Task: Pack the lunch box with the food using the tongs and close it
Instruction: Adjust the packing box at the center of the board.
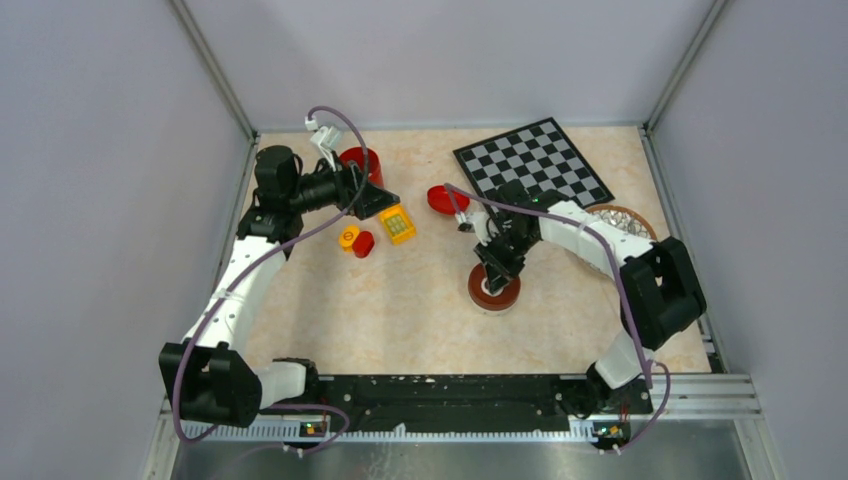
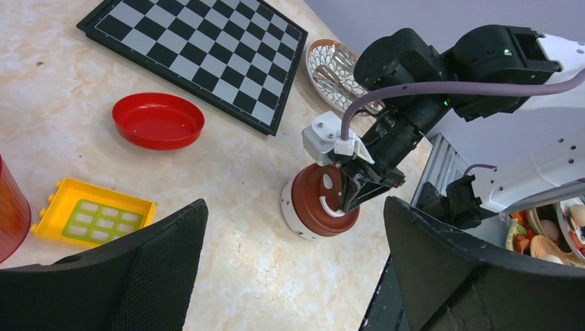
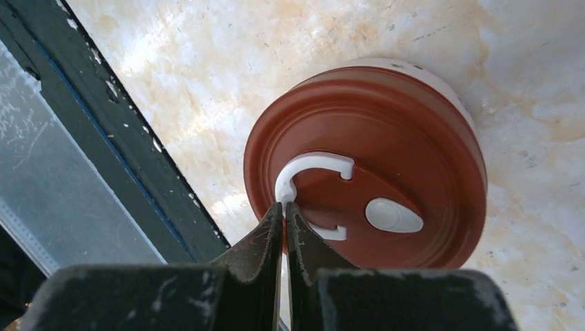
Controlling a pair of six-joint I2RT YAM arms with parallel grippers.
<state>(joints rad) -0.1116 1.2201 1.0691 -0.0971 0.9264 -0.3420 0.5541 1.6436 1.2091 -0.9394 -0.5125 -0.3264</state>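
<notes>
The lunch box (image 1: 494, 290) stands on the table in front of the right arm, with a red-brown lid (image 3: 386, 158) sitting on its pale wall (image 2: 293, 207). My right gripper (image 3: 284, 207) points down at the lid, shut on the lid's white loop handle (image 3: 303, 167). It also shows from the side in the left wrist view (image 2: 348, 200). My left gripper (image 1: 385, 205) hovers at the far left, open and empty, with its fingers (image 2: 159, 262) spread wide. The lid hides whatever is inside the lunch box. No food shows on the table, and the tongs lie on the patterned plate.
A red bowl (image 1: 447, 199) lies beside the chessboard (image 1: 532, 163). A patterned plate (image 1: 620, 217) sits behind the right arm. A red cup (image 1: 360, 163), a yellow block (image 1: 397, 223) and two small toy blocks (image 1: 356, 241) are under the left gripper. A metal rail (image 1: 450, 390) runs along the near edge.
</notes>
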